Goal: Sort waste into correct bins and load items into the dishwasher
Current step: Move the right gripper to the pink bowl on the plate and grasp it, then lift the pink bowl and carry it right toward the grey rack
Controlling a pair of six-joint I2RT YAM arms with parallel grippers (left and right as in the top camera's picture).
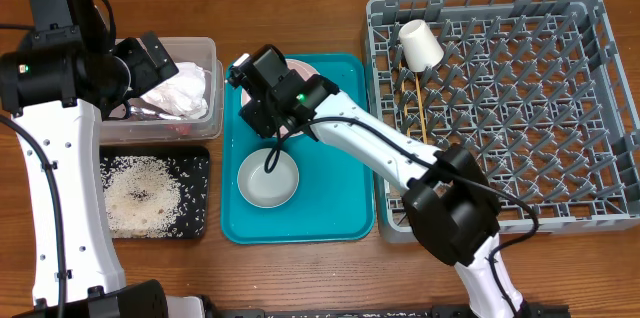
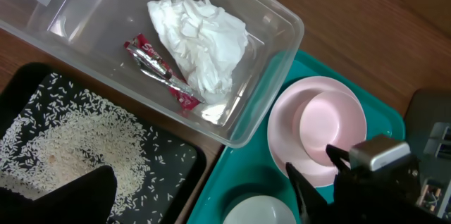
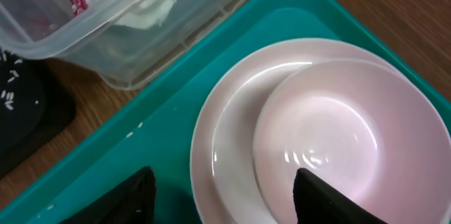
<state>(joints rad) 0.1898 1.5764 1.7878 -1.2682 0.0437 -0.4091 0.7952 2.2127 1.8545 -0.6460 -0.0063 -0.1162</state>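
— What's the bench (image 1: 300,278) like from where you stand?

— Brown wood grain, crowded. The grey dish rack (image 1: 520,108) fills the 3 o'clock side. A teal tray (image 1: 340,213) lies in the middle. The clear tub (image 1: 197,50) is at 10 o'clock, and the black tray (image 1: 196,163) is just below it at 8.

— And the waste?

— The crumpled napkin (image 2: 201,37) and the red wrapper (image 2: 158,69) lie together in the tub. The rice (image 1: 140,196) is heaped on the black tray, with loose grains scattered around the pile.

— The dishes?

— The white cup (image 1: 420,45) lies tipped over in the rack's 11 o'clock corner. The chopsticks (image 1: 421,108) are among the pegs just below it. The pink plate (image 3: 211,132) is on the teal tray at 12 o'clock with a pale bowl (image 3: 331,139) sitting in it. A second bowl (image 1: 268,178) is on the same tray at 7 o'clock.

— What about the arms?

— The right arm (image 1: 370,136) reaches across from 5 o'clock. Its jaws are released, with the dark fingers (image 3: 127,199) spread wide above the plate's near rim and nothing between them. The left arm (image 1: 60,68) stands at 9 o'clock with its head over the tub. Its jaws look released as well and are empty.

— The room?

— Only a dark strip shows along the bench's 6 o'clock edge.
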